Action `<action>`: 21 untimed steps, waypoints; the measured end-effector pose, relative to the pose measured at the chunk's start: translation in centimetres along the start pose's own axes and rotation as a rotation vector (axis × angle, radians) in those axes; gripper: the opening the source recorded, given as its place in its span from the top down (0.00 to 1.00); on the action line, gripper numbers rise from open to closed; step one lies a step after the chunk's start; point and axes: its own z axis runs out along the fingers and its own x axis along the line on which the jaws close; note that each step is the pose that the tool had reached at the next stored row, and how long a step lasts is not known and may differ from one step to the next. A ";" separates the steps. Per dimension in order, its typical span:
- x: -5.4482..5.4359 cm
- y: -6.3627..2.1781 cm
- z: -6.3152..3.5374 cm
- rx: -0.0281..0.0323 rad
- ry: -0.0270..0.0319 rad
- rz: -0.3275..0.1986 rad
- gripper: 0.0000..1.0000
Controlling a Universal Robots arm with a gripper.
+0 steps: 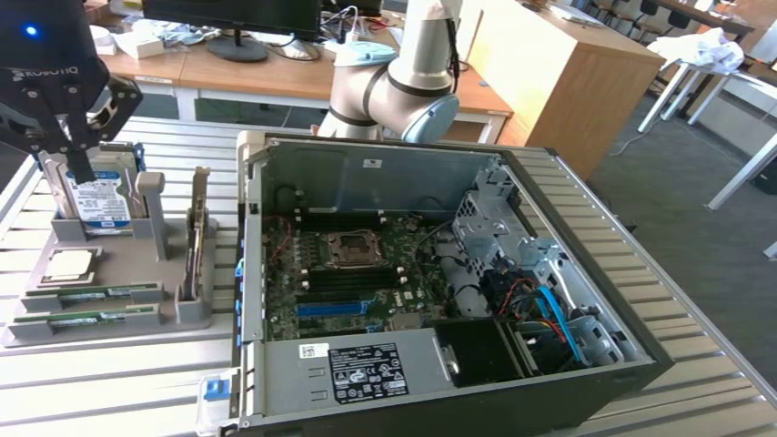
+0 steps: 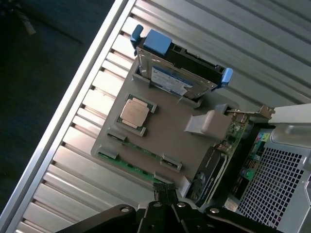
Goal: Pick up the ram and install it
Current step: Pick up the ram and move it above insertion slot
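Jaws: pressed together, empty, above grey tray (image 1: 122,273). Ram (image 1: 87,319): lies in tray slot beside processor (image 1: 71,264), on slatted surface (image 1: 109,391), outside open computer case (image 1: 364,168).

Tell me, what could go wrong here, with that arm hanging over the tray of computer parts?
1. The tool is shut and hangs over the grey tray by the upright hard drive; a careless move might knock the drive.
2. A ram stick stands on edge in a narrow slot of the tray; a slightly off grasp could slip or jam.
3. The open computer case is crowded with cables; the stick could snag going in.
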 end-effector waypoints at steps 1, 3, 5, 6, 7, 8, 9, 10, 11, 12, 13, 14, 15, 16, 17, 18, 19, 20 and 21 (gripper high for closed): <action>0.0 0.00 0.00 -0.0002 0.0005 -0.010 0.90; 0.0 0.00 0.00 -0.0007 0.0015 -0.032 0.90; 0.0 0.00 0.00 -0.0012 0.0024 -0.055 0.90; 0.0 0.00 0.00 -0.0014 0.0030 -0.066 0.90; 0.0 0.00 0.00 -0.0016 0.0035 -0.077 0.90; 0.0 0.00 0.00 -0.0019 0.0041 -0.089 0.90; 0.0 0.00 0.00 -0.0021 0.0047 -0.101 0.90; 0.0 0.00 0.00 -0.0024 0.0053 -0.114 0.90; 0.0 0.00 0.00 -0.0026 0.0058 -0.126 0.90; 0.0 0.00 0.00 -0.0030 0.0064 -0.140 0.90; 0.0 0.00 0.00 -0.0033 0.0071 -0.155 0.90; 0.0 0.00 0.00 -0.0036 0.0076 -0.168 0.90; 0.0 0.00 0.00 -0.0040 0.0084 -0.182 0.90; 0.0 0.00 0.00 -0.0043 0.0089 -0.196 0.90; 0.0 0.00 0.00 -0.0045 0.0095 -0.209 0.90; 0.0 0.00 0.00 -0.0048 0.0101 -0.222 0.90; 0.0 0.00 0.00 -0.0052 0.0108 -0.236 0.90; 0.0 0.00 0.00 -0.0054 0.0114 -0.249 0.90; 0.0 0.00 0.00 -0.0058 0.0119 -0.261 0.90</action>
